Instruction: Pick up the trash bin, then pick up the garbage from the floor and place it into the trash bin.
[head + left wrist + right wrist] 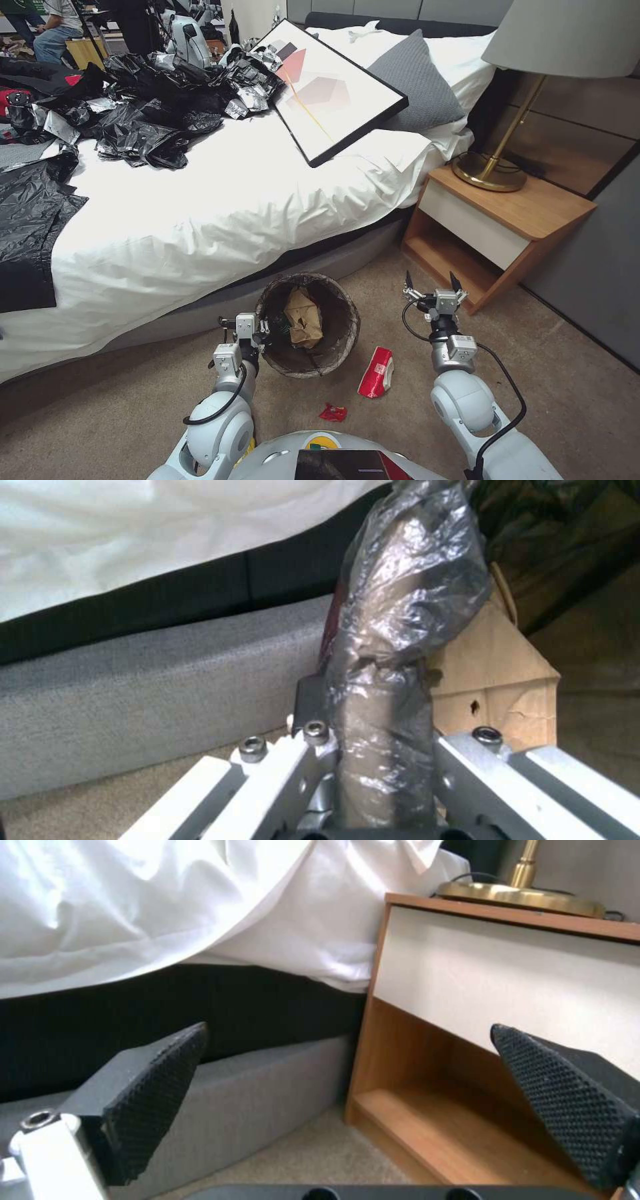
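Left gripper (261, 331) clamped on the near-left rim of the small round trash bin with dark bag liner folded over its edge (340, 313); in the left wrist view the liner-wrapped rim (390, 690) runs straight between both fingers, one outside and one inside the wall. Bin positioned on the beige carpet (547, 373) just beside the grey bed base (360, 250), seemingly tipped toward the robot, with a crumpled brown paper bag (303, 319) already inside. Right gripper (435, 288) held above the floor in front of the wooden nightstand (507, 220), fingers spread wide, nothing between the textured black pads (157, 1090). Three pieces of garbage on the carpet: a red-and-white wrapper (377, 373) just right of the bin, a smaller red scrap (333, 413) nearer the robot's base, and a yellow packet partly hidden beneath the left arm. Judged step in hand: collection of the red-and-white wrapper by the right arm while the left steadies the bin. Recommended: descent from above with pads either side of the wrapper's narrow width, closure low against the carpet, since thin film may slip; release well over the bin's mouth, clear of the left fingers. Rim grip on slick liner considered liable to creep; bin best kept still.
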